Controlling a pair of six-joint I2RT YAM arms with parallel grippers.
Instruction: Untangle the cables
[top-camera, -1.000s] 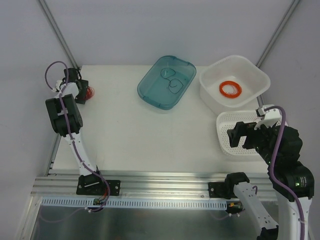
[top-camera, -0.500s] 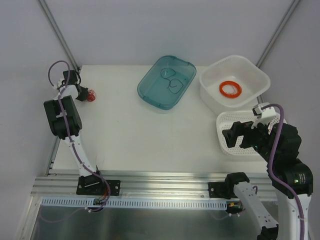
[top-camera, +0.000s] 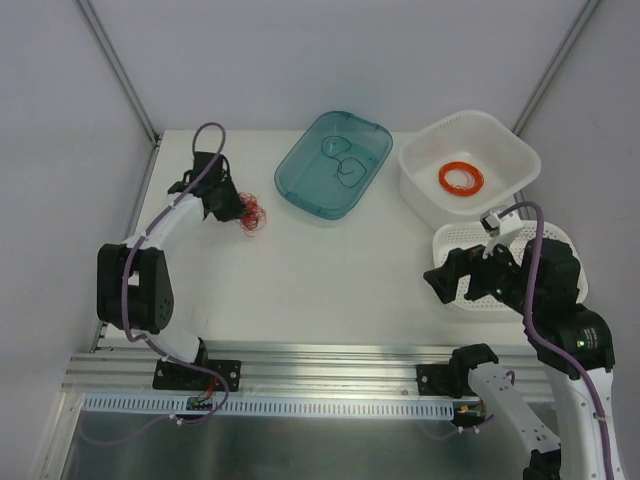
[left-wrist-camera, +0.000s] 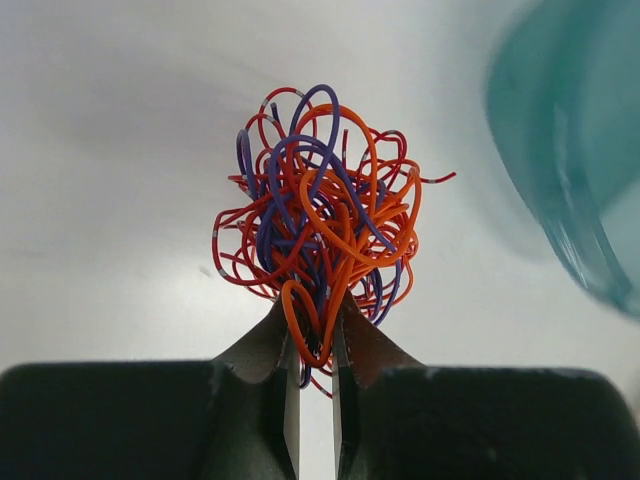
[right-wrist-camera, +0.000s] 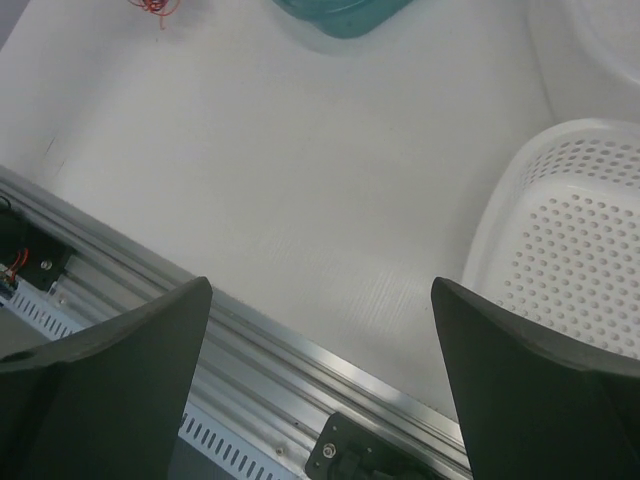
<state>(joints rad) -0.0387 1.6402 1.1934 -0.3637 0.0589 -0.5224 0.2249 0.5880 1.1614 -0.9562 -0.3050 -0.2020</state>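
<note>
We saw the cables (left-wrist-camera: 320, 250) as a tangle of red, orange and purple-blue strands. The tub (top-camera: 310, 182) was see-through teal; the bin (top-camera: 500, 150) was white, with a bright orange ring (top-camera: 460, 179) in it — the basket (right-wrist-camera: 580, 260) white too, dotted all over with small holes. The table (top-camera: 300, 270) was white, the hoses (top-camera: 208, 126) purple.
</note>
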